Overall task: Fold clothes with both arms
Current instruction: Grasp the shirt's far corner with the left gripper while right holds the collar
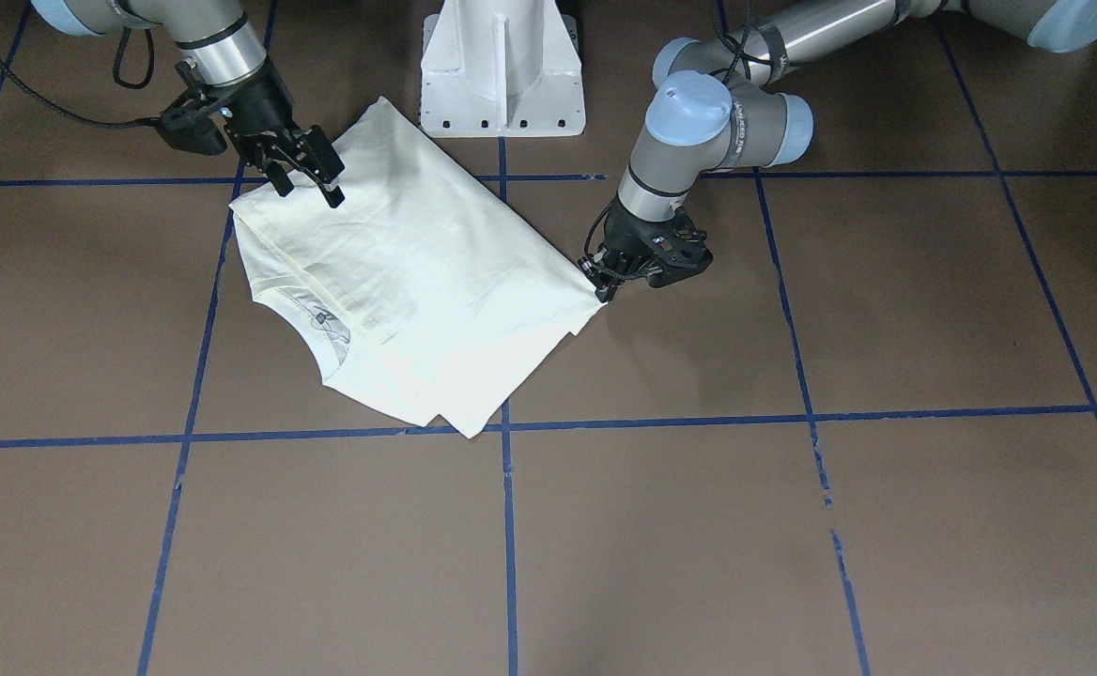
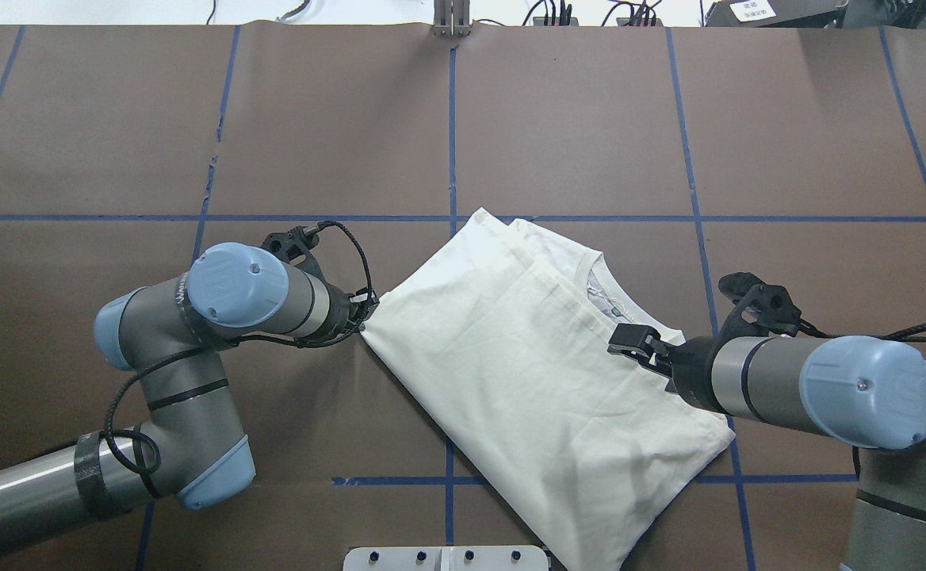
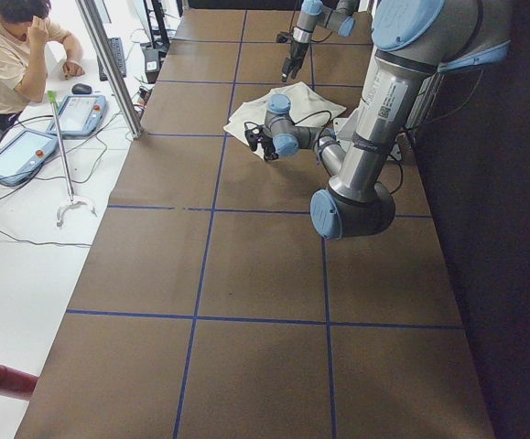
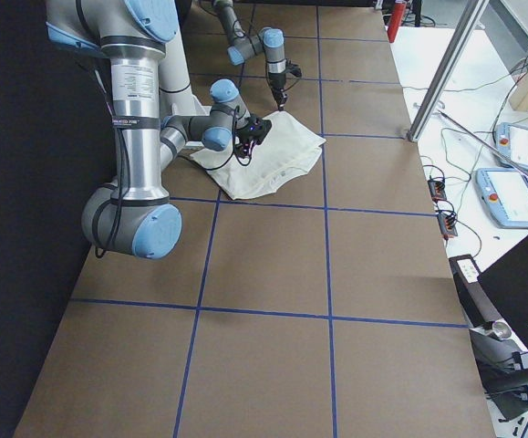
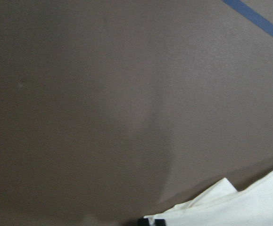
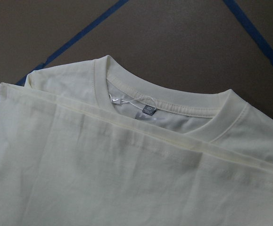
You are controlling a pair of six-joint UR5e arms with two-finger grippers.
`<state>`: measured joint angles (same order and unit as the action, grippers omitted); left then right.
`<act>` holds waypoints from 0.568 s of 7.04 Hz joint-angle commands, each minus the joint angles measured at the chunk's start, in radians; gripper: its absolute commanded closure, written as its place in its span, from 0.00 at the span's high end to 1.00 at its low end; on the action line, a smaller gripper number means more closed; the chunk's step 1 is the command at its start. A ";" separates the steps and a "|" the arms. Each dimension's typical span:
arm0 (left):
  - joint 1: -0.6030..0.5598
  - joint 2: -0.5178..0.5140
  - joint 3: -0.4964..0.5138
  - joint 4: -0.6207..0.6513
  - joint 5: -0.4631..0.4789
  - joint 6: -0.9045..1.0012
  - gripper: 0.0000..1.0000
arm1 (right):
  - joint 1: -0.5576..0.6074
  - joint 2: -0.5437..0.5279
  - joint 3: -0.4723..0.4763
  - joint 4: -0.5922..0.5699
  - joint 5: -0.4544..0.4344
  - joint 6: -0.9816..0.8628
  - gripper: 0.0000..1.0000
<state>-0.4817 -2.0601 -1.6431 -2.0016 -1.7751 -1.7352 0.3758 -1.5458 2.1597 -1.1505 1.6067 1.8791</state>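
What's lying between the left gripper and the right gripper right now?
Only the folded cream T-shirt. In the overhead view it fills the stretch, with the left gripper at one corner and the right gripper by its collar-side edge.

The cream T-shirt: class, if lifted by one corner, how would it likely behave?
Probably floppy: the T-shirt lies in soft, creased folds. Likely light, being thin cloth. Its stacked layers would probably slide apart.

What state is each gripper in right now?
Left gripper: closed on a corner of the T-shirt.
Right gripper: open, holding nothing, above the T-shirt.
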 commanded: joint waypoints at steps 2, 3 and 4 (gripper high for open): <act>-0.137 -0.021 0.022 -0.008 0.025 0.174 0.00 | 0.000 0.003 0.003 0.000 -0.008 0.002 1.00; -0.188 -0.113 0.136 -0.006 0.026 0.180 0.00 | -0.002 0.004 0.005 0.000 -0.011 0.002 1.00; -0.227 -0.215 0.286 -0.050 0.081 0.169 0.00 | 0.000 0.024 0.008 0.002 -0.016 0.008 1.00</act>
<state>-0.6541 -2.1675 -1.5096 -2.0184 -1.7359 -1.5701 0.3753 -1.5378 2.1642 -1.1501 1.5961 1.8818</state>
